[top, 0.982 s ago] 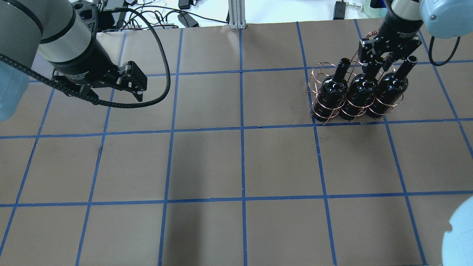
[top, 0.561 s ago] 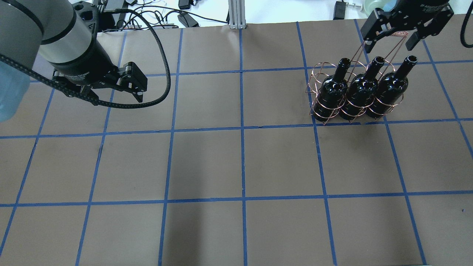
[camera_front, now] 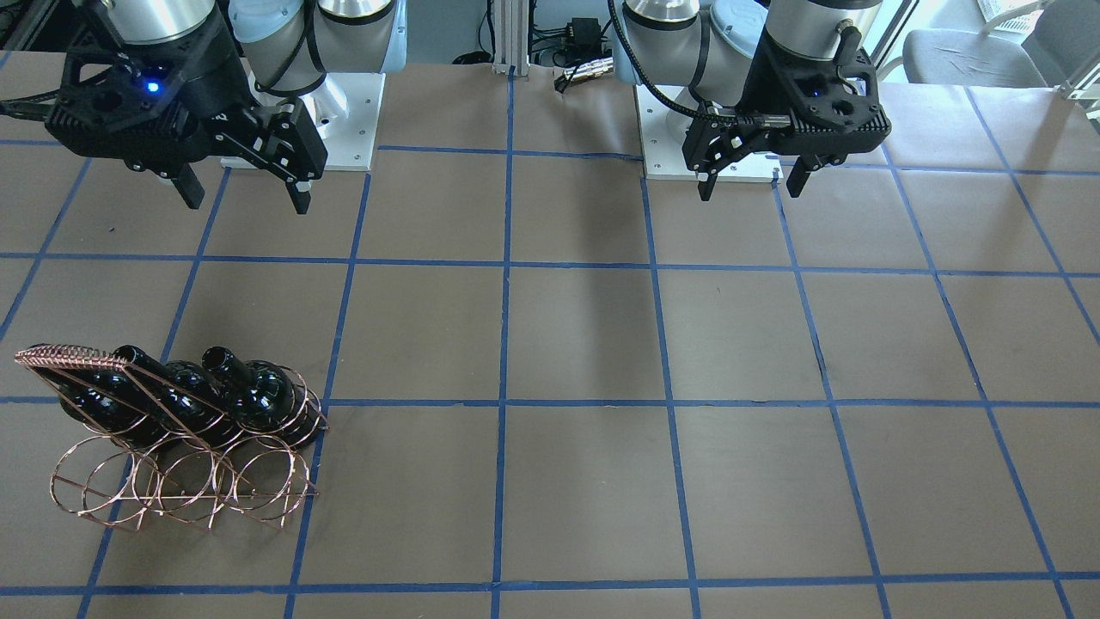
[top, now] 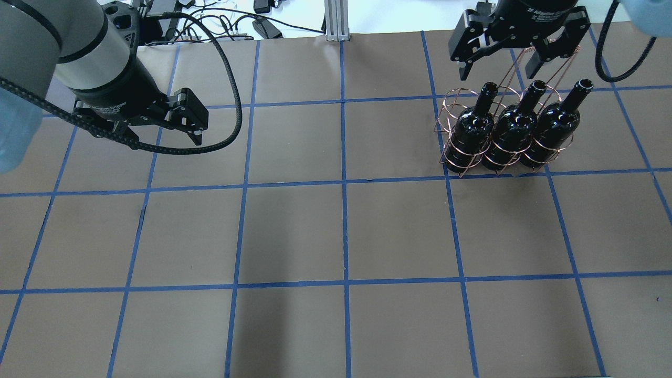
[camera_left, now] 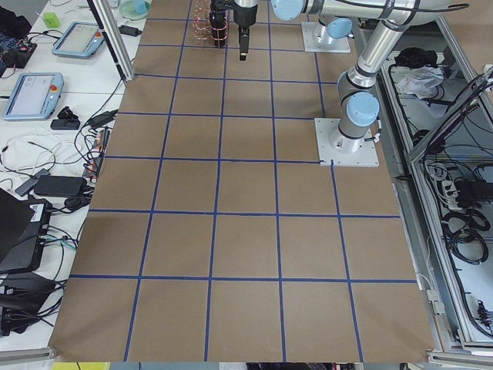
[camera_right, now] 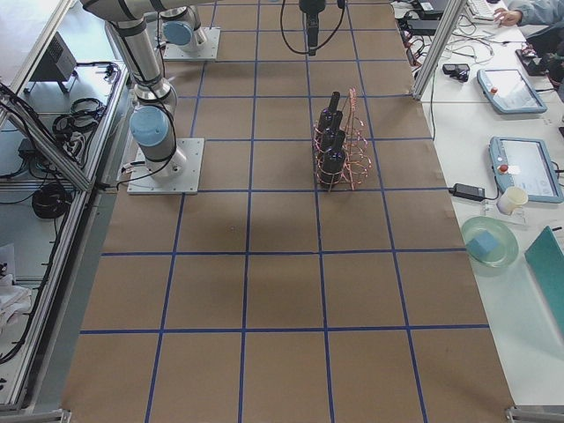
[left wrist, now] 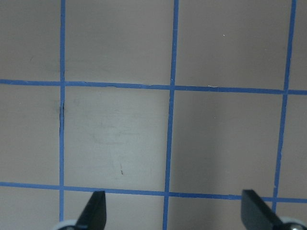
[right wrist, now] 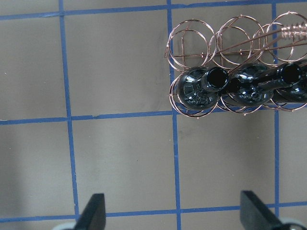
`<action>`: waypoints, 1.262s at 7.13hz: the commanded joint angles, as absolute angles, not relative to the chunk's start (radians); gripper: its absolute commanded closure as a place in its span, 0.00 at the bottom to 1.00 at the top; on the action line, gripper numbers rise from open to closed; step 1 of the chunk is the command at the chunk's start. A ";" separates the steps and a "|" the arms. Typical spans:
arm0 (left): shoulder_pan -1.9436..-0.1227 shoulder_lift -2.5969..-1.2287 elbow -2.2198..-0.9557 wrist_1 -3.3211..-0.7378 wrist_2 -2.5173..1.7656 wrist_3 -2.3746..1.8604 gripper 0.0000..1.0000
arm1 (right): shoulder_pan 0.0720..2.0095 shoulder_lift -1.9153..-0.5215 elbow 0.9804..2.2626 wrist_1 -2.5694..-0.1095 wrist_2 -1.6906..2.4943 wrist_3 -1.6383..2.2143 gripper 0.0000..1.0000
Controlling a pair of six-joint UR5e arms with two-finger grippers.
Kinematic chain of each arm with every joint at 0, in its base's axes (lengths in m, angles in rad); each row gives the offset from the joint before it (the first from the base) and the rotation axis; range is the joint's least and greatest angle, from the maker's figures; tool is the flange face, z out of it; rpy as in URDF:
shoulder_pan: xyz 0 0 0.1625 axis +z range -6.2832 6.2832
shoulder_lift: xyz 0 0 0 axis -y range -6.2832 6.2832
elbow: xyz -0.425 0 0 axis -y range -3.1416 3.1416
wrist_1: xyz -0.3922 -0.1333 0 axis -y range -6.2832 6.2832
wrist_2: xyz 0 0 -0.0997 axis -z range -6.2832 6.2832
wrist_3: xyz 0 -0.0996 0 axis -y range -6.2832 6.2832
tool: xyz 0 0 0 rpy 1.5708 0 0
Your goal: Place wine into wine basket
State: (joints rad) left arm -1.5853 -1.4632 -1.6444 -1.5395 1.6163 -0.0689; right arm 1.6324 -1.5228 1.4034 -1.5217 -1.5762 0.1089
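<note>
Robotics lab: blue-taped grid table [top: 294, 231], teach pendants [camera_right: 526, 166] on side bench, cable clutter [camera_left: 35, 142], aluminium framing [camera_left: 111, 42]

The left gripper [camera_front: 748, 191] hangs in the air on the far left, pointing down, its two fingers wide apart and empty. The right gripper [camera_front: 247, 205] hangs on the far right, also pointing down, wide apart and empty.

overhead opposite front view, wine basket [camera_front: 179, 495] shared
</note>
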 commanded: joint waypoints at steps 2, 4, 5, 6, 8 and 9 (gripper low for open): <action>-1.585 -1.463 -1.644 -1.540 1.617 -0.071 0.00 | 1.629 -1.509 1.446 -1.532 -1.580 0.107 0.00; -1.585 -1.463 -1.643 -1.540 1.618 -0.069 0.00 | 1.628 -1.517 1.454 -1.532 -1.580 0.107 0.00; -1.585 -1.463 -1.643 -1.540 1.618 -0.069 0.00 | 1.628 -1.517 1.454 -1.534 -1.578 0.103 0.00; -1.585 -1.462 -1.643 -1.542 1.618 -0.069 0.00 | 1.628 -1.517 1.454 -1.534 -1.580 0.103 0.00; -1.585 -1.462 -1.643 -1.540 1.618 -0.069 0.00 | 1.628 -1.517 1.454 -1.534 -1.580 0.103 0.00; -1.585 -1.462 -1.643 -1.540 1.617 -0.069 0.00 | 1.628 -1.517 1.454 -1.534 -1.578 0.103 0.00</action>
